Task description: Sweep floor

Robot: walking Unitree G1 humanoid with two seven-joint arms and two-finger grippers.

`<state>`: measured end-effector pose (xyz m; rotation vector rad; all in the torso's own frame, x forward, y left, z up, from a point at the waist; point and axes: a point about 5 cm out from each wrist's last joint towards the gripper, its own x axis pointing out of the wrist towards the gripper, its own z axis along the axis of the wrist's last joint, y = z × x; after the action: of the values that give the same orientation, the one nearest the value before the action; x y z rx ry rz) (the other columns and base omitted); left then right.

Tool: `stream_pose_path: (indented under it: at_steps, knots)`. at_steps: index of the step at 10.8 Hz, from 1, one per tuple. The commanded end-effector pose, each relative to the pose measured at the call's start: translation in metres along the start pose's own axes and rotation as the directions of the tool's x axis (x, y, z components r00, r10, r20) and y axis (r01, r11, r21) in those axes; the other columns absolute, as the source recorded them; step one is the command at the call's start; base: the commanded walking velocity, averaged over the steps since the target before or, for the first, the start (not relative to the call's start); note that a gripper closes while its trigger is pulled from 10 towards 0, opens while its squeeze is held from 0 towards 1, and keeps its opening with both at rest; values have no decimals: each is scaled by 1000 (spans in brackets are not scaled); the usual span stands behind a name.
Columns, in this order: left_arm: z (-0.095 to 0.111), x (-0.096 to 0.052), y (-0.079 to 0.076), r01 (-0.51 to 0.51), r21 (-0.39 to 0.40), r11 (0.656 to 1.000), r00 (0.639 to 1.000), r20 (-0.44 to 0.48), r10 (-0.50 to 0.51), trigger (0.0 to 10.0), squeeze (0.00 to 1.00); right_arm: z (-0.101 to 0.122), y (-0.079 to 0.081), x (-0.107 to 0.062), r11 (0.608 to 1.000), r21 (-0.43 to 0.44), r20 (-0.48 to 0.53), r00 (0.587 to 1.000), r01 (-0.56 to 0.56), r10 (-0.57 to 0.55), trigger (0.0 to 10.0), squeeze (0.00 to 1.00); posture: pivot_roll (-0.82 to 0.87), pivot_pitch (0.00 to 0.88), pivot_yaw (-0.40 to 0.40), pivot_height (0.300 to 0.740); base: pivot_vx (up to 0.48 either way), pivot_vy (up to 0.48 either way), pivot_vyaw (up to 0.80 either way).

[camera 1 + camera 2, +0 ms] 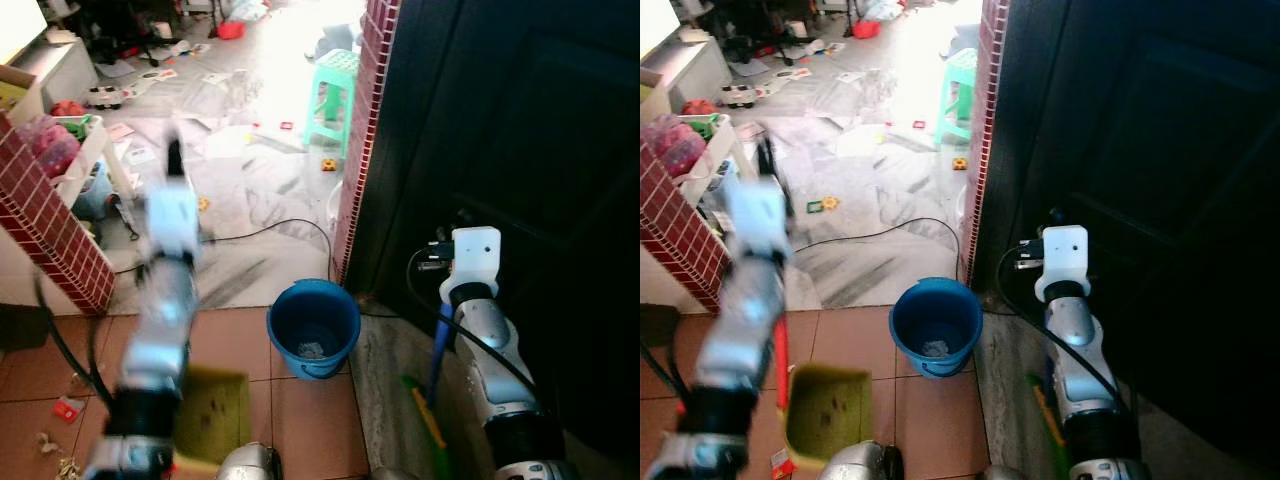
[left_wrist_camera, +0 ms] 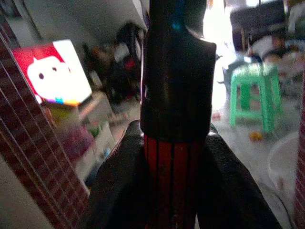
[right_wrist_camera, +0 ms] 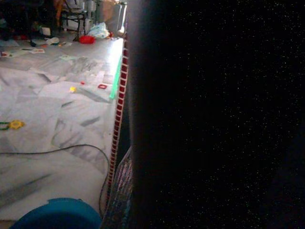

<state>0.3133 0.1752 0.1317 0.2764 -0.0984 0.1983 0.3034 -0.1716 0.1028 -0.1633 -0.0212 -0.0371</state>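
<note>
Our left gripper [image 2: 175,157] was clamped on the red-and-black dustpan handle [image 2: 174,95], keeping the olive dustpan [image 1: 828,412] beside the round blue plastic bucket [image 1: 313,326]; the right gripper's jaws we couldn't tell.

The bucket [image 1: 314,327] stands on the floor [image 1: 250,200] just left of the door [image 1: 520,150]. The dustpan [image 1: 827,413] lies left of the bucket. The stool [image 1: 333,95] stands farther ahead, beside the brick pillar [image 1: 365,120]. A cable [image 1: 260,232] runs across the floor behind the bucket.

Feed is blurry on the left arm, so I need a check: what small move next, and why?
Probably lower the yellow dustpan flat onto the tiles; the left gripper grips its red handle, the pan hangs above the floor beside the blue bucket, and scraps lie nearby.
</note>
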Motion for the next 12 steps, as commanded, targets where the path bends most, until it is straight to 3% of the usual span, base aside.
stream_pose_path:
  at_steps: [1, 2, 5, 10, 12]
  knots:
    - [3, 1, -1, -8, -8, 1000, 1000, 20, 8, 10000, 0, 8, 3, 0, 1000, 13, 38, 999, -14, 13, 10000, 0, -71, 23, 13, 740, 0, 0, 0]
    - [-6, -5, -9, 38, -58, 998, 999, -19, -39, 10000, 0, 6, 3, -1, 1000, 15, 30, 999, -15, 15, 10000, 0, -70, 23, 14, 740, 0, 0, 0]
    - [-4, -9, -23, 111, -83, 990, 994, -1, -111, 10000, 0, 6, 4, 0, 1000, 13, 31, 999, -22, 22, 10000, 0, -70, 23, 17, 740, 0, 480, 0]
    - [13, -10, -35, 159, -123, 980, 987, 57, -153, 10000, 0, 9, 6, 3, 999, 6, 43, 998, -37, 37, 10000, 0, -68, 19, 13, 740, 0, 480, 0]
    - [21, -9, -36, 158, -132, 979, 985, 86, -147, 10000, 0, 10, 6, 4, 999, 4, 44, 998, -37, 37, 10000, 0, -68, 20, 12, 740, 0, 0, 0]
